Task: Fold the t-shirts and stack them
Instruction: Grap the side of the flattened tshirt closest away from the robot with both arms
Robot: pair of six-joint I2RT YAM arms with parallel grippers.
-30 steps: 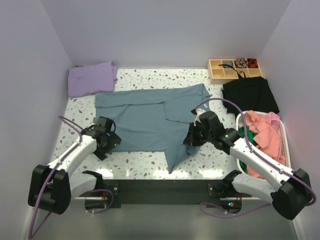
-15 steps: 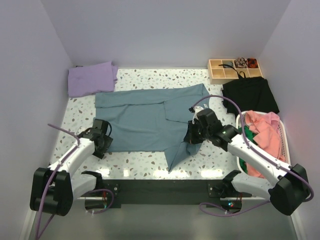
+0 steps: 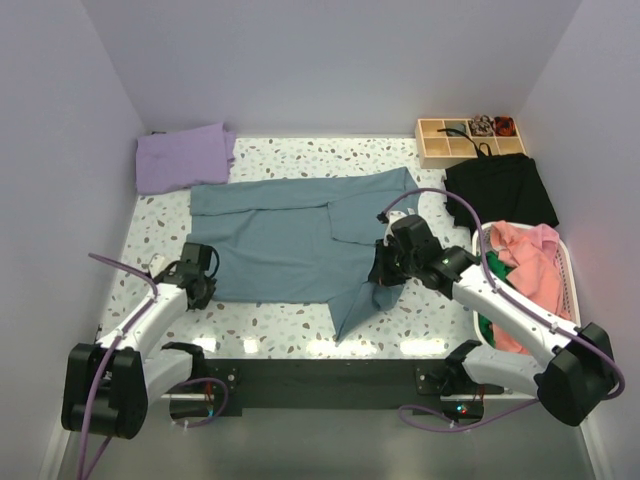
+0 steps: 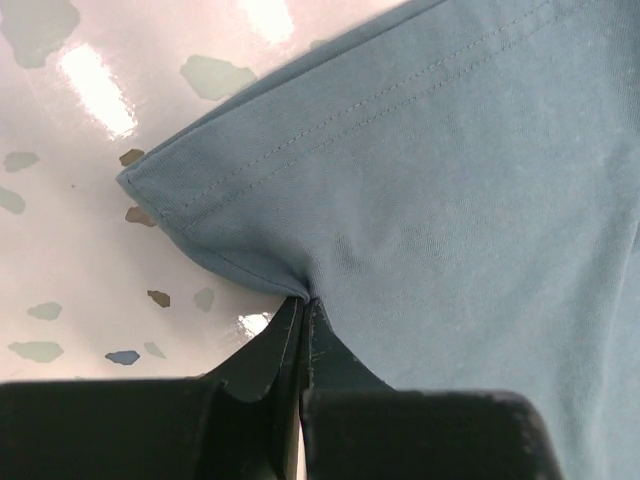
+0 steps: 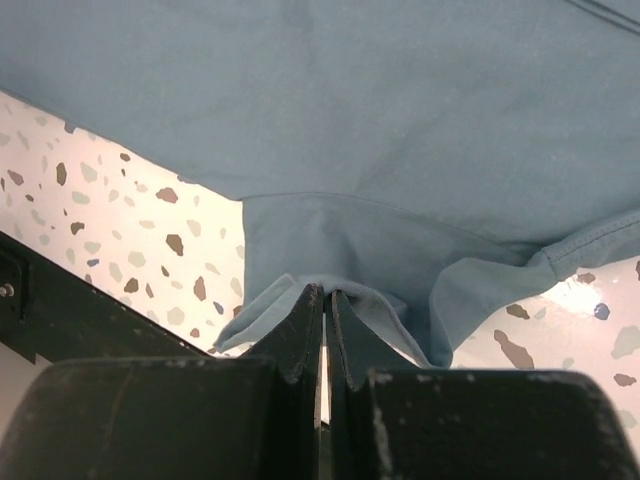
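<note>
Speckled terrazzo surface (image 3: 290, 318). Slate-blue t-shirt (image 3: 285, 240) spread flat across its middle; folded lavender t-shirt (image 3: 183, 157) at far left corner; wooden compartment tray (image 3: 468, 140) at far right; black cloth (image 3: 500, 190) and white basket (image 3: 571, 280) along right side.

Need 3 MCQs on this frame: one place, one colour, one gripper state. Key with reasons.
1. The lavender t-shirt lies at the: A) far-right corner B) far-left corner C) near edge.
2. The top garment in the white basket is: A) salmon-pink B) yellow C) black.
3. The left gripper is: A) open, holding nothing B) shut on the lavender t-shirt C) shut on the hem of the slate-blue t-shirt.
Key: 1B, folded by the far-left walls; 2A, pink cloth tops the heap; 3C, left wrist view shows closed jaws pinching the hem.
</note>
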